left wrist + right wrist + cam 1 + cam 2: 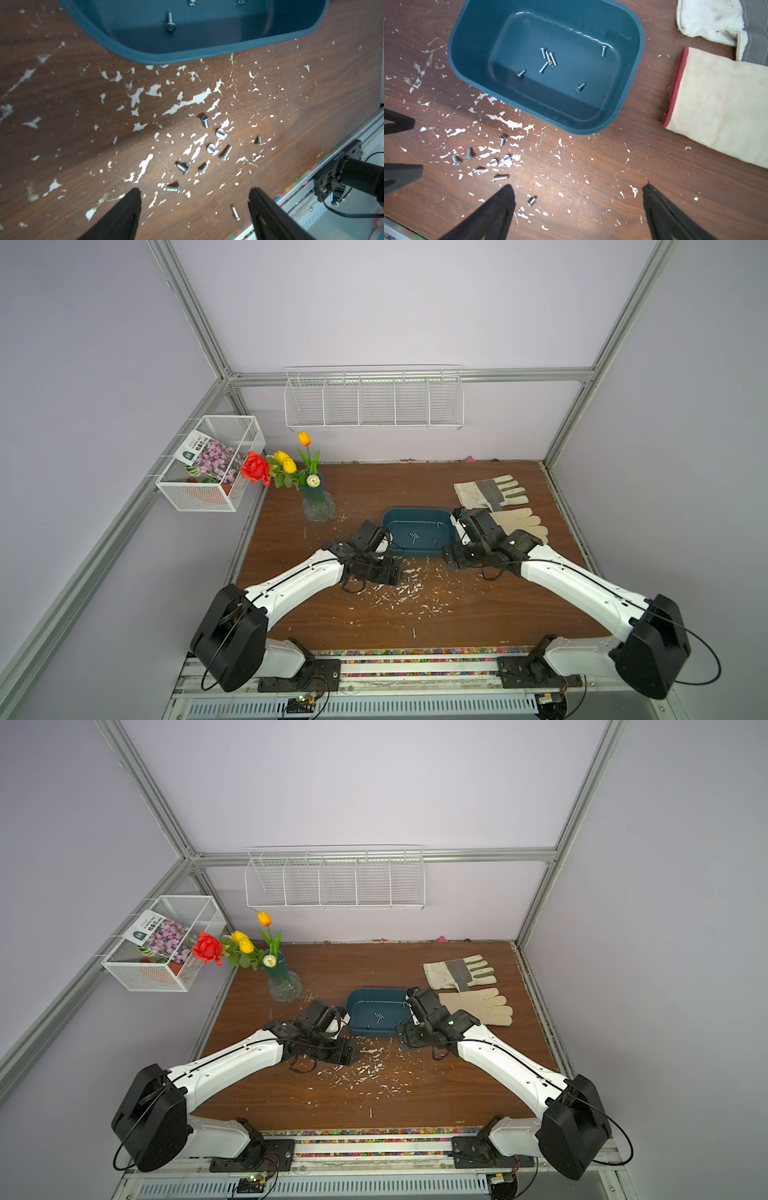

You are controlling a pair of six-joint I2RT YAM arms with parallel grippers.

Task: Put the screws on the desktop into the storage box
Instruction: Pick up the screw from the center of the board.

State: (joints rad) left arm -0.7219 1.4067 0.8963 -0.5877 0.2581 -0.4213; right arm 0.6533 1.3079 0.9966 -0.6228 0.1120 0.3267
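Several screws (493, 162) lie loose on the desktop (591, 162) just beside the teal storage box (639, 52), which holds others, as we hover left gripper (194, 193) and right gripper (578, 187), fingers spread and empty, where an off-centre pinch could flick these round pins away.

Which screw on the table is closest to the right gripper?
The lone screw lying by itself right beside one of the fingers of the right gripper. The other screws near it are bunched together farther off, toward the storage box.
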